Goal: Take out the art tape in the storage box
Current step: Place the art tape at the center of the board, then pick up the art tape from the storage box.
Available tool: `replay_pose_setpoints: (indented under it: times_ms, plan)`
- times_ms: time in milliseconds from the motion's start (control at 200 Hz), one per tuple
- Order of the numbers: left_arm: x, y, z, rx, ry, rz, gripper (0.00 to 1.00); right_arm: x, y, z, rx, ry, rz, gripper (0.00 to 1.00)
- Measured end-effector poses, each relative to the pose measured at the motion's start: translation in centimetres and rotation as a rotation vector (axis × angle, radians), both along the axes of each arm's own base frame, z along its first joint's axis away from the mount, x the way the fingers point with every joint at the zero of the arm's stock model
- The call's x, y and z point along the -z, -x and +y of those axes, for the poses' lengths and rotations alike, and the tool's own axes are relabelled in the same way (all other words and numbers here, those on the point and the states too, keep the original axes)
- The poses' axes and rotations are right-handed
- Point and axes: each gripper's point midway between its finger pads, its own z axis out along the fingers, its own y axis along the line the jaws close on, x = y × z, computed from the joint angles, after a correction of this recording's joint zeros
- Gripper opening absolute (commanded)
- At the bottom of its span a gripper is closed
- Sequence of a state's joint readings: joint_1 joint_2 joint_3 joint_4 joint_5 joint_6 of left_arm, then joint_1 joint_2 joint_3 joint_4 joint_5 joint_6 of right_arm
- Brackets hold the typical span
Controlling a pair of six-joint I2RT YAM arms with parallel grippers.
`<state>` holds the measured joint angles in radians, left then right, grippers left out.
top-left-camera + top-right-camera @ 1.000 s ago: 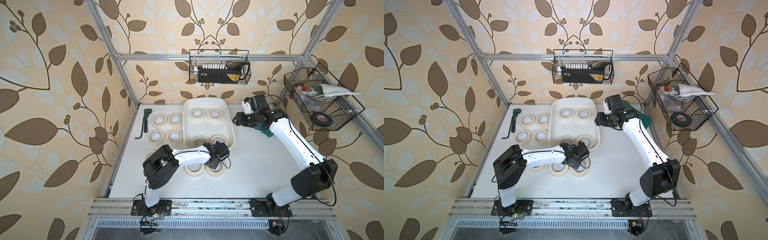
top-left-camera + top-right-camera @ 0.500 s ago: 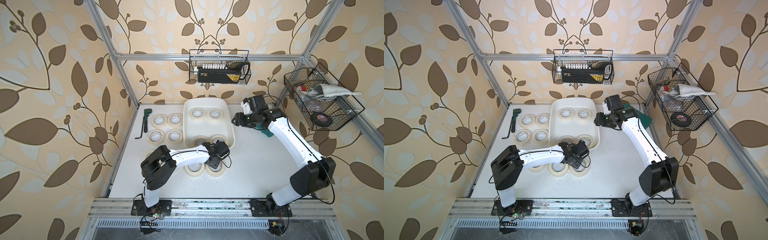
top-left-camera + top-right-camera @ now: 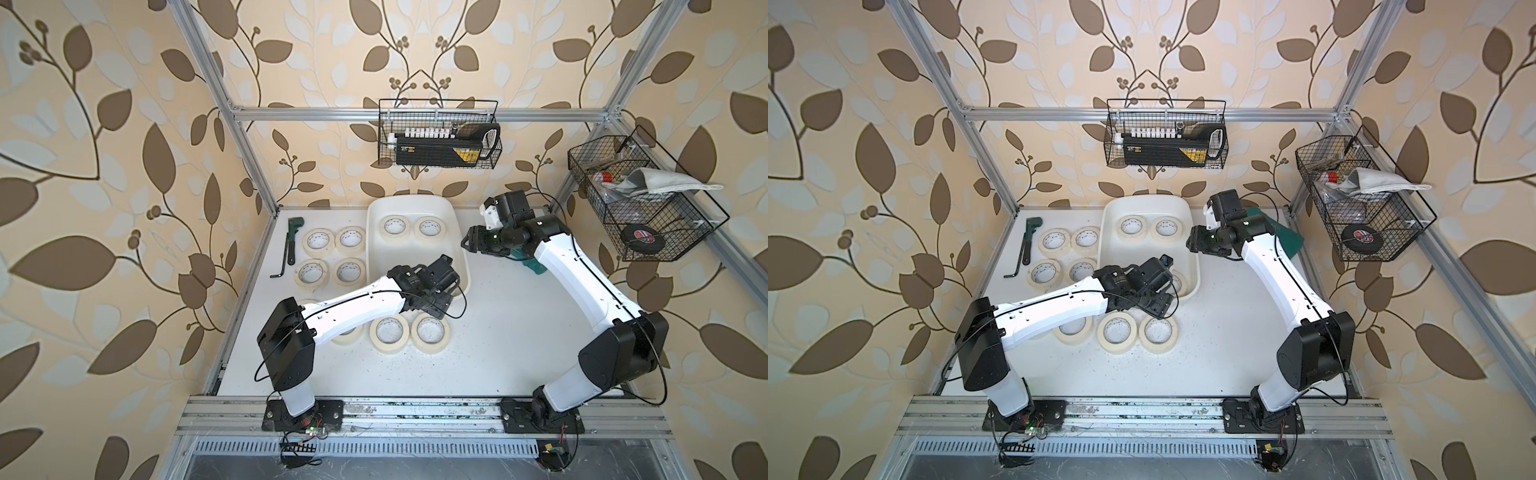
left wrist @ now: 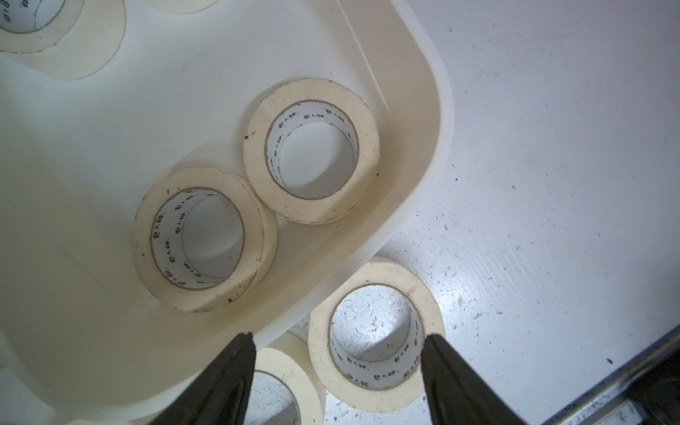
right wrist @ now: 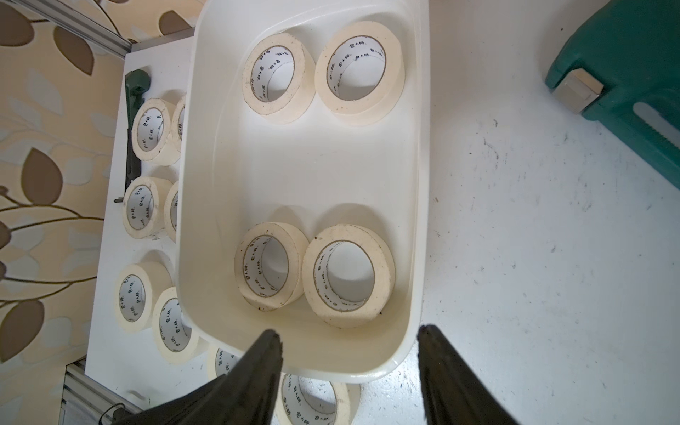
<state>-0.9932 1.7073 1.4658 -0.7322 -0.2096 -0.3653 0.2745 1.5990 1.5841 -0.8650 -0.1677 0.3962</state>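
While left pincer (image 4: 337, 336) gapes, art tape (image 4: 375, 271) seems untouched.

left claw (image 4: 338, 336) has spread open and let go of an art tape roll (image 4: 379, 271), which rests on the table (image 4: 552, 165)

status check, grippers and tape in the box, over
Left gripper open, empty, above a roll on the table. Right gripper open, empty. Four art tape rolls in the storage box. Left arm overhangs the near pair.
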Motion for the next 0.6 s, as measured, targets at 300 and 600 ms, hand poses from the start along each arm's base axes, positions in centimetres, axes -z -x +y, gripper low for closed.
replay_pose_setpoints:
  times_ms: [300,600]
  plan:
    - [-2.0,-6.4,5.8,-0.16,0.069,0.085,0.84,0.2,0.1,0.3,-0.007,-0.017,0.015,0.6]
    - [-1.5,-9.3,6.3,-0.171,0.097,0.132,0.87,0.6,0.2,0.7,-0.017,-0.03,0.03,0.61]
